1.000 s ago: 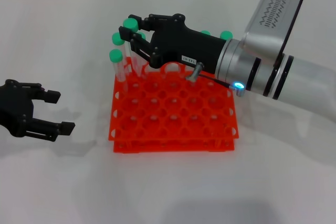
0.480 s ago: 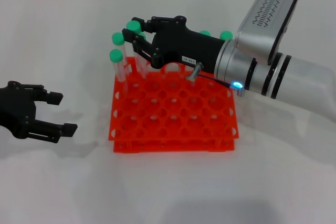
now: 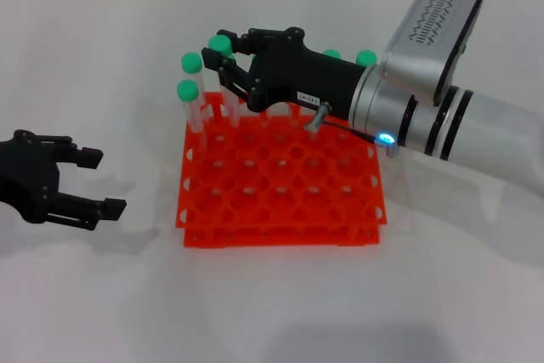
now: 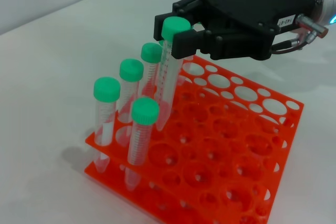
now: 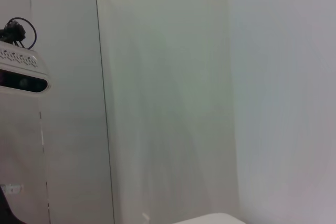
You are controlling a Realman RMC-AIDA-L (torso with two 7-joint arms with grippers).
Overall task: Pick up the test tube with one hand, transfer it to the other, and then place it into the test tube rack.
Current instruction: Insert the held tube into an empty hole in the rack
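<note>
Right gripper (image 3: 231,61), black with a small white label sticker, on the silver arm with the blue light, reaches over the far left corner of the orange-red test tube rack (image 3: 280,178). Its fingers are closed on the test tube (image 4: 167,72), gripping just under the green screw cap. In the left wrist view the tube stands almost upright, slightly tilted, tapered tip down at a hole in the upper tier of the rack; whether the tip has reached the lower tier is hard to tell from here.

Four other green-capped tubes (image 4: 105,109) stand in the rack beside the held one, grouped at that same corner. In the head view two more green caps (image 3: 366,58) show behind the right gripper's body, at the far edge of the rack. The remaining holes visible in the rack hold nothing.

Left gripper (image 3: 92,181), plain black, sits low over the white table (image 3: 272,295) well to the left of the rack, apart from it. Its two fingers are spread apart with nothing between them.

The rack rests flat on the table, both tiers visible along its near edge. A short metal fitting with a thin black cable (image 3: 319,116) projects from the right gripper's wrist above the rack's middle back rows. The right wrist view shows only pale wall panels and a camera unit (image 5: 21,72) at its edge.
</note>
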